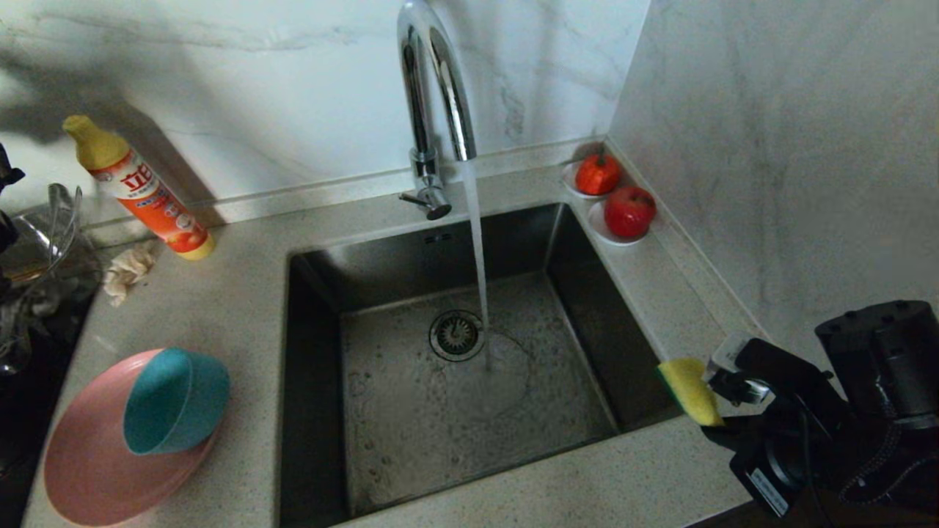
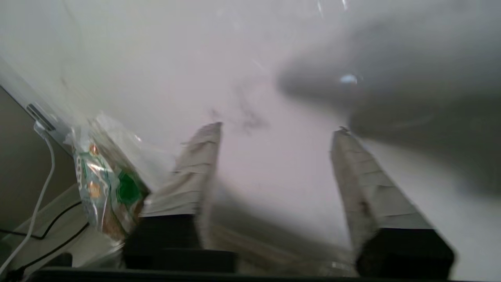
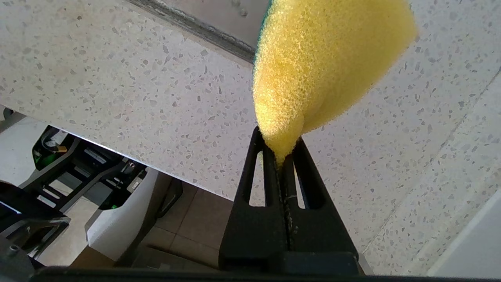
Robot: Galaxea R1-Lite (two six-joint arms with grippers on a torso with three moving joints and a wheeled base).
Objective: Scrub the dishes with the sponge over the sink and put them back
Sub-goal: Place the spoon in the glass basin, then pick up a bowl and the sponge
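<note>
The pink plate (image 1: 88, 469) lies on the counter left of the sink (image 1: 411, 440). On it rests the teal bowl (image 1: 176, 400), tipped on its side. Water runs from the chrome tap (image 1: 433, 88) into the basin beside the drain strainer (image 1: 456, 335). My right gripper (image 1: 722, 389) (image 3: 280, 150) hovers over the sink's right rim, shut on one end of the yellow sponge (image 1: 689, 391) (image 3: 321, 58). My left gripper (image 2: 278, 129) shows only in the left wrist view, facing a pale wall. It is open with nothing between its fingers.
An orange dish-soap bottle (image 1: 139, 187), a beige rag (image 1: 128, 270) and a clear glass pot (image 1: 37, 242) stand at the back left. Two saucers with red fruit (image 1: 598, 174) (image 1: 629, 211) sit in the back right corner. A shiny packet (image 2: 105, 184) is near the left gripper.
</note>
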